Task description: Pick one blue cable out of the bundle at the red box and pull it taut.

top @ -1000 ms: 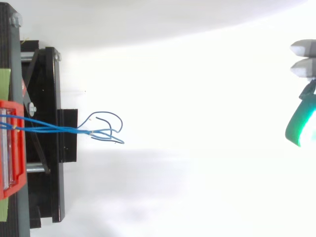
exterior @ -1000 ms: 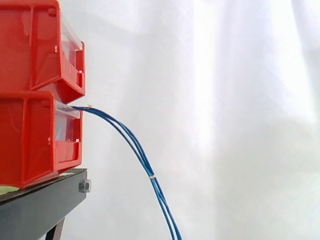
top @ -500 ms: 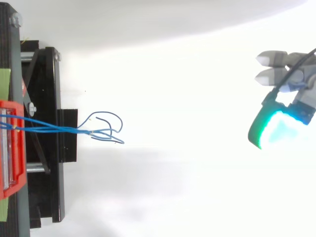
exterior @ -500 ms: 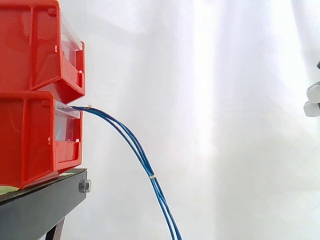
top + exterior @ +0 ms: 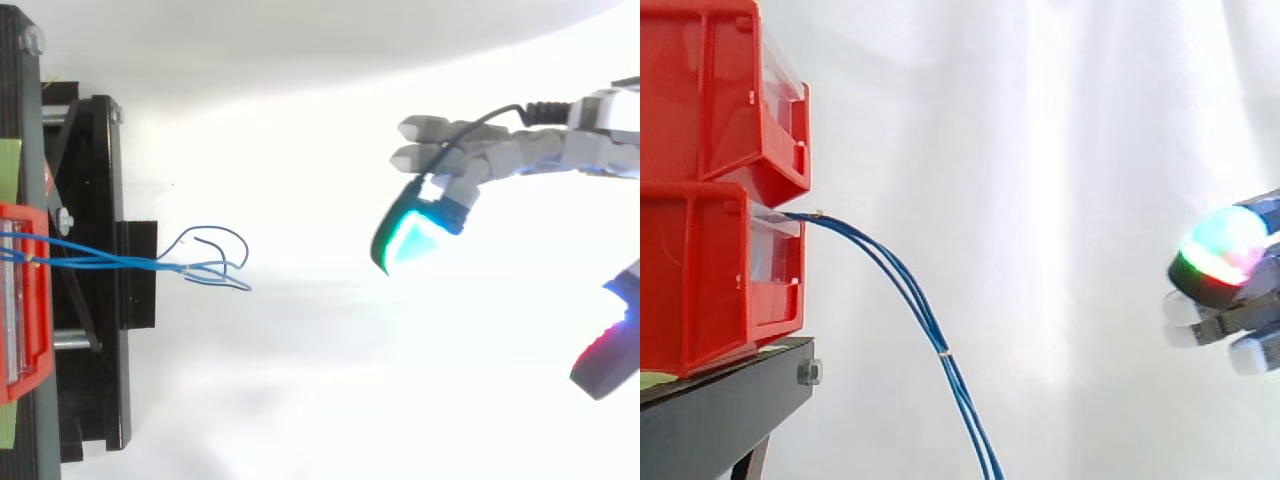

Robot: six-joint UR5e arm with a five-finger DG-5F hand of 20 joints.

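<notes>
Hand (image 5: 520,155) reaches in from the right. Its fingers are stretched nearly straight toward the boxes, spread loosely, with nothing in them. One of the fingertips (image 5: 410,235) glows green in the top view. The thumb (image 5: 605,362) stands well apart from the fingers, glowing red and blue. In the side view the hand (image 5: 1230,300) sits low at the right edge, one pad lit in mixed colours.

Cables (image 5: 910,290) lie well ahead of the fingertips, untouched. The blue bundle leaves the lower box (image 5: 700,280) on the side facing the hand, then sags in an arc down past hand level. A pale tie (image 5: 944,352) binds it there. Loose ends (image 5: 215,260) curl on the side nearest the hand.

Beyond them is the upper box (image 5: 710,100), and the stand (image 5: 720,410) is below.
</notes>
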